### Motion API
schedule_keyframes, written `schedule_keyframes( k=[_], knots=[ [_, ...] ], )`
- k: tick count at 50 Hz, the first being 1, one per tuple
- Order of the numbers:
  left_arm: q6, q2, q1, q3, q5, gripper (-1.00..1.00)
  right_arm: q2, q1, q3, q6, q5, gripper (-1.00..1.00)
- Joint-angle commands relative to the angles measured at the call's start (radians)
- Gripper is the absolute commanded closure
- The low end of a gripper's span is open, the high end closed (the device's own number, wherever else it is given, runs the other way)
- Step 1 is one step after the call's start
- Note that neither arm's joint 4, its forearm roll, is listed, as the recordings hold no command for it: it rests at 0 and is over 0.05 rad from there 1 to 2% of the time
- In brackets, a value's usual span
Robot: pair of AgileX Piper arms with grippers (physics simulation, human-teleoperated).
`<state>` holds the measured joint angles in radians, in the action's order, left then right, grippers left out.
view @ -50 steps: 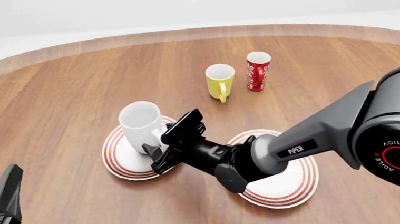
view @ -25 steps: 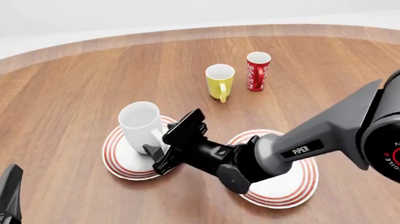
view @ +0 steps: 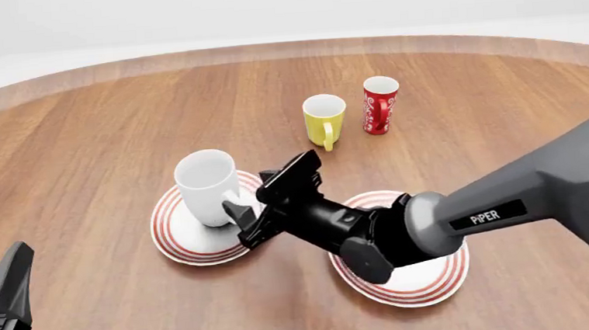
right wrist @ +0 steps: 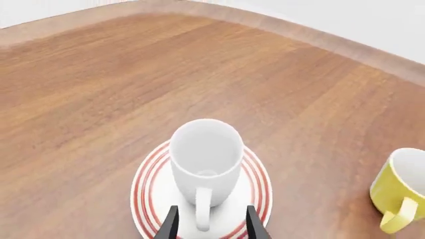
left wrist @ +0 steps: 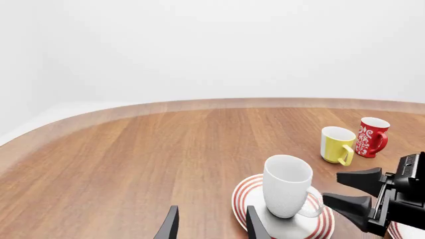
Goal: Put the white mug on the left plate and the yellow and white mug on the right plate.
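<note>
Upright on the left plate (view: 181, 239), the white mug (view: 207, 188) points its handle at the right gripper (view: 259, 206), whose fingers stand apart, off the handle. Left gripper (left wrist: 211, 225) hangs open too.

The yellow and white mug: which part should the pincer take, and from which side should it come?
Probably the handle of the yellow and white mug. The mug stands upright on the bare table, left of the red cup, with the handle turned toward the arms. The right pincer, now open by the white mug, could come from the near side and close across the loop. The rim is another option.
</note>
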<state>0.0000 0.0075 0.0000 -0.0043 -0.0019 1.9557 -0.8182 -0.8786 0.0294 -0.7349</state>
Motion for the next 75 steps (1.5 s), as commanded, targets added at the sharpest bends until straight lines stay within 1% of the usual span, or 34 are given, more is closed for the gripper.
schedule_keyframes(
  k=[1,12,25,31,38,48,59,65,68,69,70,72,73,75],
  knots=[
    [0.000,0.000,0.000,0.000,0.000,-1.00,-0.056,0.029,0.044,0.004,-0.020,-1.00],
    [0.000,0.000,0.000,0.000,0.000,-1.00,-0.116,0.070,0.097,-0.006,-0.050,-1.00],
    [0.000,0.000,0.000,0.000,0.000,-1.00,-0.165,0.139,0.129,-0.026,-0.083,-1.00],
    [0.000,0.000,0.000,0.000,0.000,-1.00,-0.175,0.164,0.131,-0.027,-0.088,-1.00],
    [0.000,0.000,0.000,0.000,0.000,-1.00,-0.186,0.210,0.132,-0.042,-0.095,-1.00],
    [0.000,0.000,0.000,0.000,0.000,-1.00,-0.197,0.248,0.138,-0.053,-0.110,-1.00],
    [0.000,0.000,0.000,0.000,0.000,-1.00,-0.189,0.308,0.123,-0.071,-0.132,-1.00],
    [0.000,0.000,0.000,0.000,0.000,-1.00,-0.169,0.345,0.098,-0.060,-0.128,-1.00],
    [0.000,0.000,0.000,0.000,0.000,-1.00,-0.160,0.384,0.092,-0.017,-0.136,-1.00],
    [0.000,0.000,0.000,0.000,0.000,-1.00,-0.157,0.388,0.090,-0.020,-0.135,-1.00],
    [0.000,0.000,0.000,0.000,0.000,-1.00,-0.149,0.401,0.086,0.011,-0.138,-1.00],
    [0.000,0.000,0.000,0.000,0.000,-1.00,-0.145,0.398,0.081,-0.009,-0.133,-1.00],
    [0.000,0.000,0.000,0.000,0.000,-1.00,-0.143,0.400,0.080,-0.002,-0.134,-1.00],
    [0.000,0.000,0.000,0.000,0.000,-1.00,-0.140,0.405,0.075,-0.008,-0.129,-1.00]
  ],
)
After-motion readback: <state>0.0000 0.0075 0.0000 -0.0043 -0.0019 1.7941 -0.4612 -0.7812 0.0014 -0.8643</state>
